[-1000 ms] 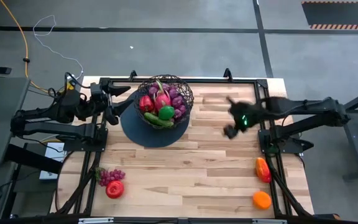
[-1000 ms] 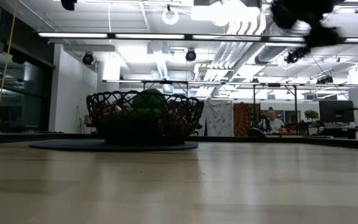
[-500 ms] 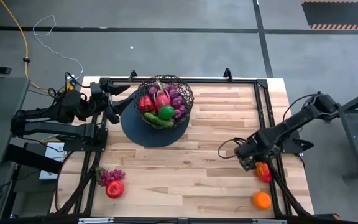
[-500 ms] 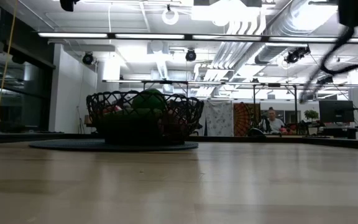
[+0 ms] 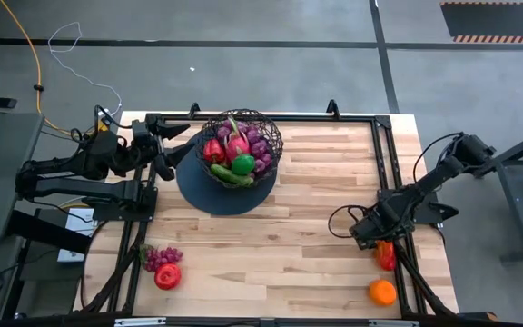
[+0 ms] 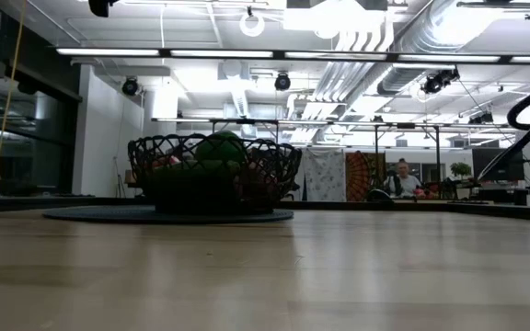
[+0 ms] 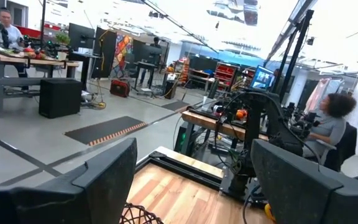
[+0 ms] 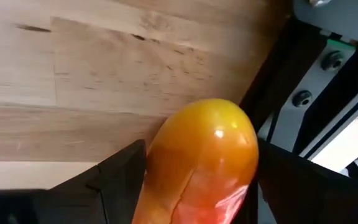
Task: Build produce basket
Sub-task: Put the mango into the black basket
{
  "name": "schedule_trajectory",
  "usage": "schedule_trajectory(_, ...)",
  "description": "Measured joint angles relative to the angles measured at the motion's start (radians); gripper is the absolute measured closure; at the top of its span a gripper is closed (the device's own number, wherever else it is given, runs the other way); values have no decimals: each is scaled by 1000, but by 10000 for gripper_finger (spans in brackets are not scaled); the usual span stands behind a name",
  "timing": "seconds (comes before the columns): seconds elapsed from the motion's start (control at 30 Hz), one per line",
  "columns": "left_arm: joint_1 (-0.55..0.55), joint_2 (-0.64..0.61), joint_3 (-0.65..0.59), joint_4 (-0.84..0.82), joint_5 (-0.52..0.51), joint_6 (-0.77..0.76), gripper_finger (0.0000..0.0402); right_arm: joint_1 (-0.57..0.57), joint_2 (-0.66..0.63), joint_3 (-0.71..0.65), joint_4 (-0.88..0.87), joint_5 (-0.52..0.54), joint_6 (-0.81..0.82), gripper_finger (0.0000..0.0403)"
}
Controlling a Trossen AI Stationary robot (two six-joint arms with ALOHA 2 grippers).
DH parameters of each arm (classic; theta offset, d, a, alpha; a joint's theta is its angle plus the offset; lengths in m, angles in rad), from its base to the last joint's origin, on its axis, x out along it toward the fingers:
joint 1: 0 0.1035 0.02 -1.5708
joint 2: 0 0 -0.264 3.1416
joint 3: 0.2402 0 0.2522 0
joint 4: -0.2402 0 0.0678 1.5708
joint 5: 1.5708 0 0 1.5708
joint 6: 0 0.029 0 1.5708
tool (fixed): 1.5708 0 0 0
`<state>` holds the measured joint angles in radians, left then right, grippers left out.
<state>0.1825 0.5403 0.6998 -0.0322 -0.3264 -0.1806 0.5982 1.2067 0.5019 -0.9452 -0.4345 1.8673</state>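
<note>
My right gripper is down at the table's right edge, and the orange-red fruit sits directly between my two dark fingers, one on each side of it, spread wide with bare wood showing beside the near one. So I am parted around it, not yet squeezing; I cannot tell whether either pad is already touching the skin. From above, the fruit lies just beyond my fingertips toward the table's near-right corner, tight against the black frame rail. It is an elongated, mango-like shape, and its long axis runs roughly along that rail, with the yellow rounded end pointing forward from my wrist and the redder end back toward my palm. My fingers straddle its narrow width, which I judge is the right way to close on it. My arm is plainly the nearer one: my left gripper waits far off beside the basket, fingers apart. An orange lies nearby, and grapes with a red fruit lie at the near-left.
</note>
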Motion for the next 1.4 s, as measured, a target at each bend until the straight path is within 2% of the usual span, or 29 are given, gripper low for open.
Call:
schedule_trajectory(0.27, 0, 0, 0, 0, -1, 0, 96, 4, -1, 12, -3, 31, -9, 136)
schedule_trajectory(0.4, 0, 0, 0, 0, -2, 0, 96, 2, -3, 55, -24, 46, -46, 185)
schedule_trajectory(0.47, 0, 0, 0, 0, -2, 0, 96, -5, -3, 94, -30, 94, -77, 215)
schedule_trajectory(0.57, 0, 0, 0, 0, -2, 0, 96, -33, -3, 176, -23, 231, -184, 225)
schedule_trajectory(0.67, 0, 0, 0, 0, -2, 0, 96, -82, -3, 269, 53, 433, -362, 225)
schedule_trajectory(0.8, 0, 0, 0, 0, 2, -7, 96, -180, -3, 374, 270, 707, -691, 225)
schedule_trajectory(0.9, 0, 0, 0, 0, 4, -42, 96, -289, -3, 437, 460, 807, -946, 213)
schedule_trajectory(1.03, 0, 5, 0, 0, 27, -53, 96, -431, -3, 536, 656, 790, -1269, 206)
schedule_trajectory(1.17, 0, 21, 0, 0, 76, -54, 96, -513, 0, 668, 696, 734, -1503, 218)
schedule_trajectory(1.27, 0, 46, 0, 0, 88, -56, 96, -548, 1, 733, 686, 698, -1600, 219)
schedule_trajectory(1.4, 0, 87, 0, 23, 89, -58, 96, -575, 2, 771, 650, 661, -1640, 214)
